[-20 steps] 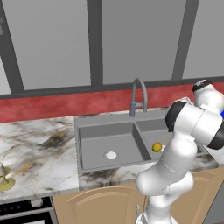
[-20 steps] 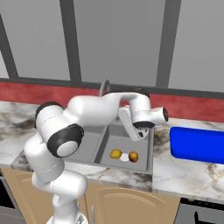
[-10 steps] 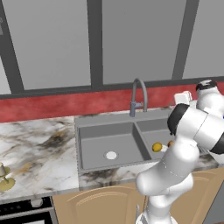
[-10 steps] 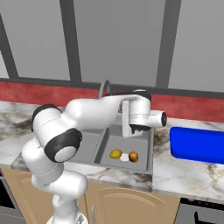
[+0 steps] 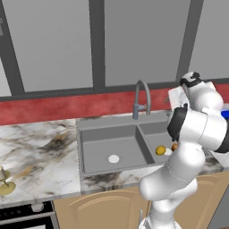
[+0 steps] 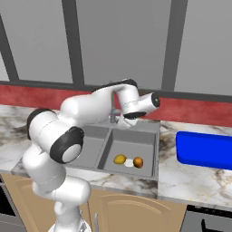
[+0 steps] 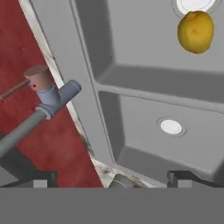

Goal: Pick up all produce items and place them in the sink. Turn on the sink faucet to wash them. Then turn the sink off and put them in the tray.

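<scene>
Double-basin sink (image 5: 96, 154) was set into the marbled bench (image 5: 36, 147), its long axis running along the red wall; rigid and fixed, nothing there to grasp. Blue tray (image 6: 204, 149) lay flat on the bench to the right of the sink, well apart from the fruit, long side parallel with the bench edge; judged stiff and light, no need to lift it. Sink faucet (image 5: 142, 96) stood upright at the back rim between the two basins, gooseneck arching forward over the sink; in the hand view its small side handle (image 7: 38, 78) stuck out from the stem toward the red wall. Judged the handle stiff metal, likely smooth and slippery, best taken at its end with the fingers across its thin axis. Both produce items sat low in the right basin, either side of the pale drain: yellow oval fruit (image 6: 119, 159) with its long axis roughly along the sink, orange round fruit (image 6: 138, 162) just beyond the drain from it. Judged both light, firm, smooth-skinned and liable to roll; hold each across the short middle. Claw (image 7: 113, 178) hung above the sink near the faucet, fingertips apart, holding nothing
</scene>
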### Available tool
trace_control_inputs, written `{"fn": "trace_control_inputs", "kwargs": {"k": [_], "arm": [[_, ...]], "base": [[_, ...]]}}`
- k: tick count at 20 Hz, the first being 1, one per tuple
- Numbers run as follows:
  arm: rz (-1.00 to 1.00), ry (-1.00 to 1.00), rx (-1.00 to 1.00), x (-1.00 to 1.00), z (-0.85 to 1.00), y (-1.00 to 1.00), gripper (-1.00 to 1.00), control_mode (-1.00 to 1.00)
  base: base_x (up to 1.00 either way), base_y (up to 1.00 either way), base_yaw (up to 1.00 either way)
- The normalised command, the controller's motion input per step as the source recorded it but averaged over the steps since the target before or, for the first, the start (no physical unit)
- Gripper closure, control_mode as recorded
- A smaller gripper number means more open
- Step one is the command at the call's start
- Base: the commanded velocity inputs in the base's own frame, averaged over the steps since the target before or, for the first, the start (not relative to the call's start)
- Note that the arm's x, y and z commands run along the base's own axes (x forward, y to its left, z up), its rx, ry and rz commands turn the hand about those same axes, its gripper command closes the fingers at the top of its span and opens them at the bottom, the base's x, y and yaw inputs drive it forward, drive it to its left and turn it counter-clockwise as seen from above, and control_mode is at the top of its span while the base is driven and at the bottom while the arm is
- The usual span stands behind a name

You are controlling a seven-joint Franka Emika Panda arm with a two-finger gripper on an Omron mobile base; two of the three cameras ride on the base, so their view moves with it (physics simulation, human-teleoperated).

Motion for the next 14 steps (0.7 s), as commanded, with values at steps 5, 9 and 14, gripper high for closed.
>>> {"fn": "trace_control_inputs", "kwargs": {"k": [5, 9, 14], "arm": [[-0.23, 0.46, 0.17, 0.27, 0.0, -0.06, -1.0, -1.0], [-0.09, 0.2, 0.45, 0.01, -0.01, -0.51, -1.0, -1.0], [-0.07, 0.03, 0.5, 0.06, -0.06, -0.3, -1.0, -1.0]], "base": [[0.0, 0.0, 0.0], [0.0, 0.0, 0.0], [0.0, 0.0, 0.0]]}}
